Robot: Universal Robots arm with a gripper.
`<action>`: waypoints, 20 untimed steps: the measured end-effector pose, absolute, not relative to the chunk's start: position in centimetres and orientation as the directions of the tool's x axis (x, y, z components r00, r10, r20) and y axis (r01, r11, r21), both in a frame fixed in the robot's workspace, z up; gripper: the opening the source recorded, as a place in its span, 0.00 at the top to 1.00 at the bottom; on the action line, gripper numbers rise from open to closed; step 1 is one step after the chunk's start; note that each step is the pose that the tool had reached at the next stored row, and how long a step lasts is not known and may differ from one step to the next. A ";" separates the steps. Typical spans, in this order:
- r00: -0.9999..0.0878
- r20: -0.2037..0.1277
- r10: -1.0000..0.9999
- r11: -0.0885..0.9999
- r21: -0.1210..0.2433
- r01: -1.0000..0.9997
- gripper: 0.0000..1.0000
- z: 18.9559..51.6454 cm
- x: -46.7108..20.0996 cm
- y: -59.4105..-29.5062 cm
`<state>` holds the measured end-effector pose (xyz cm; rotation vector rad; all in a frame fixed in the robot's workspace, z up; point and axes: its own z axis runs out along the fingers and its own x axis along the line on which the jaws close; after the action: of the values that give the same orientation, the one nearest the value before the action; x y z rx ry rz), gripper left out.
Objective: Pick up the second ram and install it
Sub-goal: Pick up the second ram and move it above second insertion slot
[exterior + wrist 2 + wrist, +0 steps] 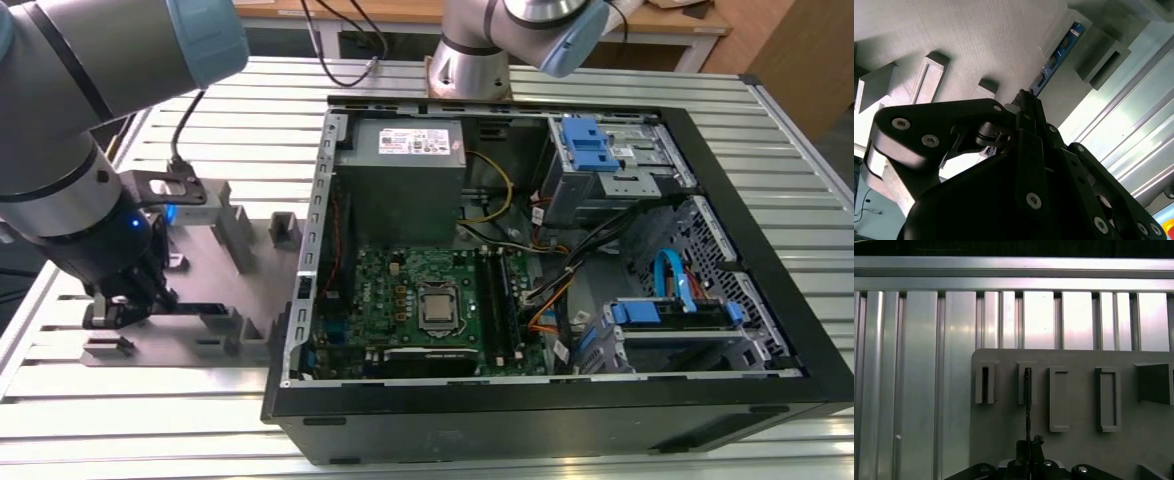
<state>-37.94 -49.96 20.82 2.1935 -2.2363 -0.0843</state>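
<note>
One gripper (1025,100), clasping one ram (1053,62), one fixture (979,40)

The ribbed aluminium surface (254,150) carries a grey fixture plate (214,285) just beside an open computer case (534,425).

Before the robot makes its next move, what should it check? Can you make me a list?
1. The second ram stands in the grey fixture's slot: ok.
2. The gripper lines up with that ram in the first wrist view: ok.
3. The computer case lies open: ok.
4. A free memory slot on the motherboard: cannot tell.
5. The cables sit off the slots: cannot tell.
</note>
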 end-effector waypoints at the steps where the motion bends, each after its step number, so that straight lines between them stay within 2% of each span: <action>1: -0.020 -0.032 -0.999 0.019 0.044 -0.999 0.89 20.9 -37.9 -50.0; 20: -0.020 -0.033 -0.999 0.019 0.044 -0.999 0.89 22.5 -37.9 -50.0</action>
<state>-37.94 -49.96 22.51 2.1940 -2.2367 -0.0853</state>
